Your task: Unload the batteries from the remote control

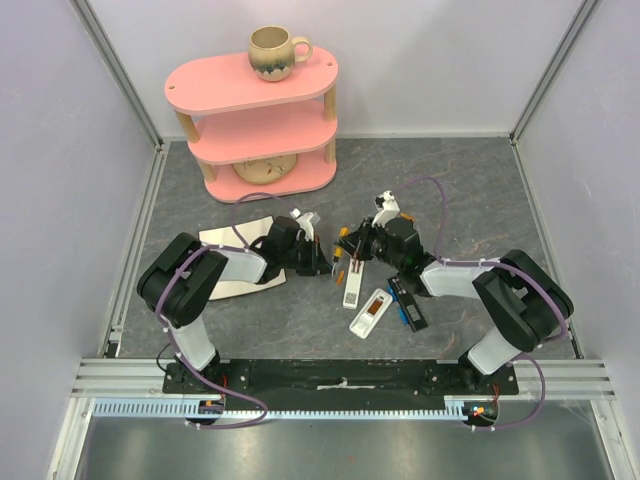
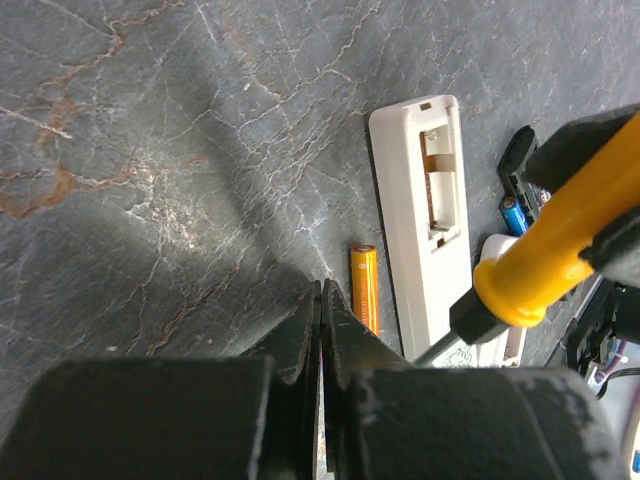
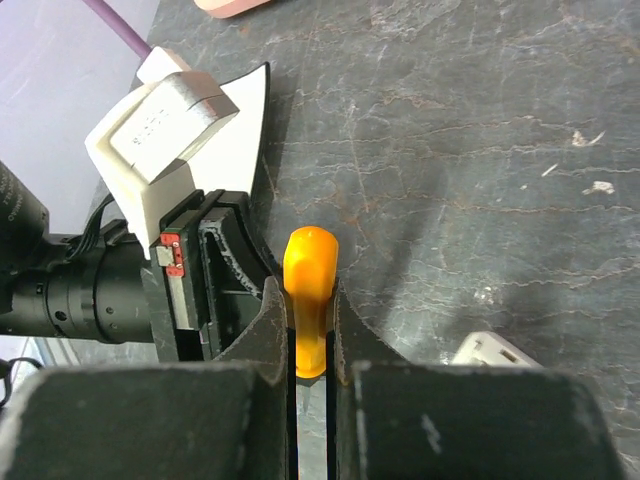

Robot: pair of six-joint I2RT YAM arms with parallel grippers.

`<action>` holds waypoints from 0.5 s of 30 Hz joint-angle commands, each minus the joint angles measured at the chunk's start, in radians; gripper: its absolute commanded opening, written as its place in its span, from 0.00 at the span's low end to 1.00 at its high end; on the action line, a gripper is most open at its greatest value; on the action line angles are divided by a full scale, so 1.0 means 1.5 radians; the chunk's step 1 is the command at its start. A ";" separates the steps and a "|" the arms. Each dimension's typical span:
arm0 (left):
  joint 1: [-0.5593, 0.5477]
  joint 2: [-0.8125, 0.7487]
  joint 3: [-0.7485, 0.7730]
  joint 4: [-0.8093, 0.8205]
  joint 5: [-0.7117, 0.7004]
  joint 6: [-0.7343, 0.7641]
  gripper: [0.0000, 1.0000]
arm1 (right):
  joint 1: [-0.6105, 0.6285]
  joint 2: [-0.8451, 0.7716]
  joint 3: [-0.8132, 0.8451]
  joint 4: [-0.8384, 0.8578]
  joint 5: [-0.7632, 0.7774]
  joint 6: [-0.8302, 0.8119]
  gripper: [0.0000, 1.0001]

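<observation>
A white remote (image 2: pixel 420 200) lies back up with its battery bay open and empty; it also shows in the top view (image 1: pixel 352 287). A slim orange cell (image 2: pixel 365 285) lies on the table against its left side. A blue battery (image 2: pixel 513 213) lies further right, next to a black strip (image 1: pixel 410 305). My left gripper (image 2: pixel 320 292) is shut and empty, low over the table beside the orange cell. My right gripper (image 3: pixel 310 290) is shut on the orange-handled screwdriver (image 3: pixel 309 280), whose handle (image 2: pixel 560 250) hangs over the remote's lower end.
A second white remote (image 1: pixel 370 312) lies nearer the front. A white sheet (image 1: pixel 232 258) lies under the left arm. A pink three-tier shelf (image 1: pixel 200 85) with a mug (image 1: pixel 272 50) stands at the back. The two grippers are close together.
</observation>
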 commanded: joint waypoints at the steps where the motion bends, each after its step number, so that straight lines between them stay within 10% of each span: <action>1: 0.002 -0.002 -0.002 -0.052 -0.061 0.046 0.02 | -0.001 -0.022 0.016 -0.035 0.035 -0.040 0.00; 7: 0.002 -0.066 -0.012 -0.102 -0.098 0.081 0.04 | 0.000 -0.079 0.024 -0.071 0.051 -0.063 0.00; 15: -0.035 -0.233 -0.045 -0.107 -0.082 0.119 0.50 | -0.002 -0.279 -0.020 -0.198 0.150 -0.151 0.00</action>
